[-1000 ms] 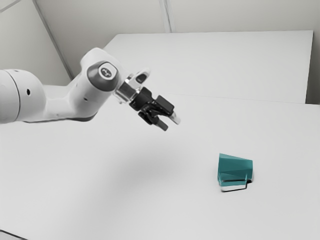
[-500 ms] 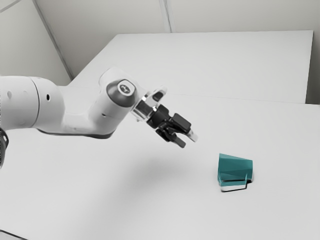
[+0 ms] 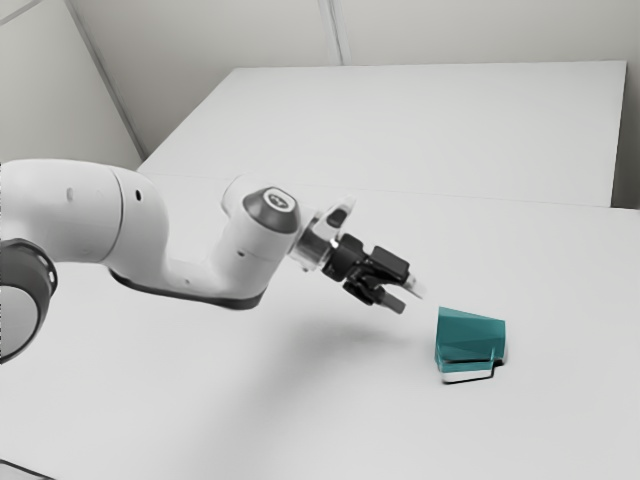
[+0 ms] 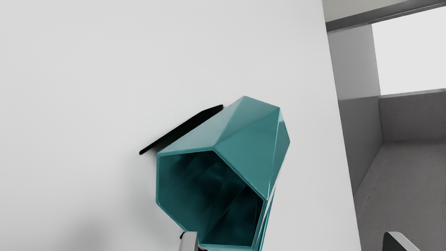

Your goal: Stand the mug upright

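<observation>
The pincer [image 3: 410, 298] is released, fingers [image 4: 189, 242] spread, near the mug [image 3: 470, 338], which lies on its side on the bench [image 3: 250, 410], mouth toward the pincer; grey floor [image 4: 404, 195] shows past the bench's edge.

Exterior view: looks down from beside the jointed white arm [image 3: 70, 210], well back. Wrist view: looks closely from the arm's end into the faceted teal mug [image 4: 249, 150]. Share mug and smooth white desk [image 3: 250, 400].

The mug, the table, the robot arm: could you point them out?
Mug [image 4: 251, 150]: wrist view, on its teal outer side.
Table [image 3: 580, 420]: exterior view, on its bare top.
Robot arm [image 3: 75, 210]: exterior view, on its white casing.
</observation>
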You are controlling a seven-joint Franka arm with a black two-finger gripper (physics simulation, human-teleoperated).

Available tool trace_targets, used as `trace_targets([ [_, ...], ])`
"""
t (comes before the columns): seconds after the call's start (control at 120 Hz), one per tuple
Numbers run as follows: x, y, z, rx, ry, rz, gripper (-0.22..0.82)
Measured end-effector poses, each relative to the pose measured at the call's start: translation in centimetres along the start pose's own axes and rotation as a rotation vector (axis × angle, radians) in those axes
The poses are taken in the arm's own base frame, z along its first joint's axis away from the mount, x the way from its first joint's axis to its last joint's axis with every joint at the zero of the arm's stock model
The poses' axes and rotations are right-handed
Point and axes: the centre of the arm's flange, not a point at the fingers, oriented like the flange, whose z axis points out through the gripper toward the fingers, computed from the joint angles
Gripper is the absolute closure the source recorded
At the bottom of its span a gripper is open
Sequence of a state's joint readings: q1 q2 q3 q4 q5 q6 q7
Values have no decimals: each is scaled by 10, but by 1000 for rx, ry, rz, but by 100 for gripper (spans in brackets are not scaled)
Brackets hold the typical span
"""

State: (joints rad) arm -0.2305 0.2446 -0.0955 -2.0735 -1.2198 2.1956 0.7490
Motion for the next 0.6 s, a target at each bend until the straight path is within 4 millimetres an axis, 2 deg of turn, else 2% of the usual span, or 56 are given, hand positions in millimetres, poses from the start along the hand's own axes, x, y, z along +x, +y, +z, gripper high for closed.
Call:
trace_targets([
  [0.258, 0, -12, 29, -33, 9, 29, 3],
  [0.6, 3, -12, 64, -53, -9, 98, 3],
])
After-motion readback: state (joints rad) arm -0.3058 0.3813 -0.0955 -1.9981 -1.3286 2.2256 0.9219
